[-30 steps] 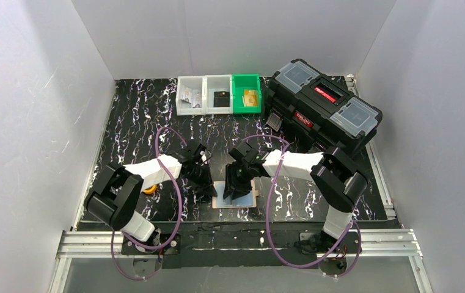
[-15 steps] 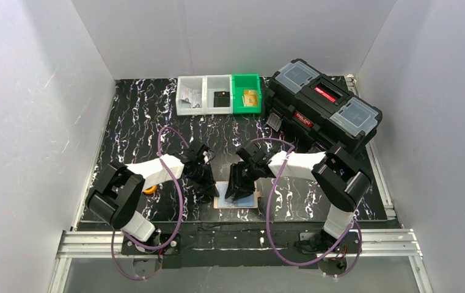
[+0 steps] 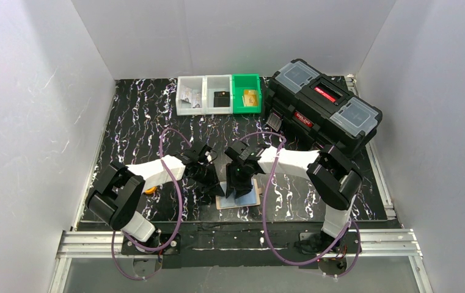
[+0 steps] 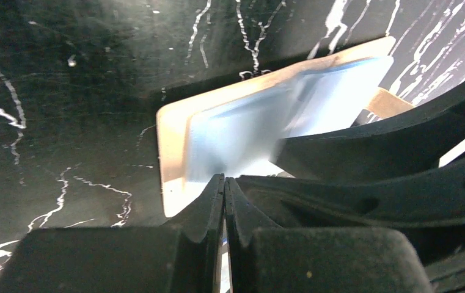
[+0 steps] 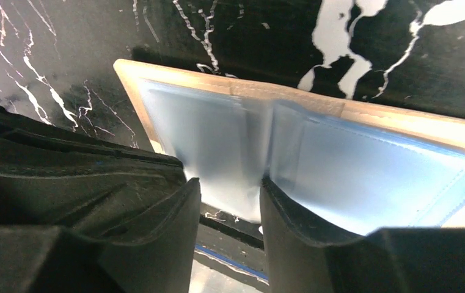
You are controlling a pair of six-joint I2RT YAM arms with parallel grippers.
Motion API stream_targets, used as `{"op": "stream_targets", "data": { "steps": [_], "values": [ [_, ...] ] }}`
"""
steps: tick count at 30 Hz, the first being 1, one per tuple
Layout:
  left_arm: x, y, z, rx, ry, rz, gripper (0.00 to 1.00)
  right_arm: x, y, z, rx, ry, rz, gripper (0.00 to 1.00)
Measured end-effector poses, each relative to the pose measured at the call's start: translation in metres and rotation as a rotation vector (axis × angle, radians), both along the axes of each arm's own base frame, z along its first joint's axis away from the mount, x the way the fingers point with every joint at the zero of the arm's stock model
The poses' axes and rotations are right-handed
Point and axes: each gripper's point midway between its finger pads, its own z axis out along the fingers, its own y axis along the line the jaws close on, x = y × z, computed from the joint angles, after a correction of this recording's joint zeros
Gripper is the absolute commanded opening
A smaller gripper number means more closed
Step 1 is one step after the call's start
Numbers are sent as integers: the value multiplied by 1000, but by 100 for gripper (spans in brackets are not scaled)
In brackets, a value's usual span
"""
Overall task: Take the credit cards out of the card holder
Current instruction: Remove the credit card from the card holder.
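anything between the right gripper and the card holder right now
Nothing visible. The right gripper sits directly over the open card holder; the left gripper, shut, is at its edge, beside rather than between.

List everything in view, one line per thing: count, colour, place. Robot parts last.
table: one, black with white veins, fills the floor of the white-walled booth
card holder: one, beige rim with pale blue inside, lying open at the near centre
bins: three, two white and one green, in a row at the far edge
toolbox: one, black with a red label, far right corner
orange object: one, mostly hidden under the left arm
left arm: one, white and black, reaching to the holder's left side
right arm: one, white and black, reaching over the holder
left fingers: black, shut, at the holder's edge
right fingers: black, apart, over the blue inside
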Motion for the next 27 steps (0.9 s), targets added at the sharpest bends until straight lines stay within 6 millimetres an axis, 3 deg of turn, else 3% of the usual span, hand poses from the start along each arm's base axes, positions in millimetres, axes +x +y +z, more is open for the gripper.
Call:
{"op": "stream_targets", "data": {
  "steps": [6,8,12,27],
  "values": [
    [0,-3,2,-17,6,3,0,1,-2,1,-63,-82,24,57],
    [0,-3,2,-17,6,2,0,1,-3,1,-69,-89,26,64],
    [-1,3,1,24,9,4,0,1,-3,2,-76,-94,26,70],
    [10,32,21,110,-78,67,0,2,0,-4,-277,-89,121,66]
  ]
}}
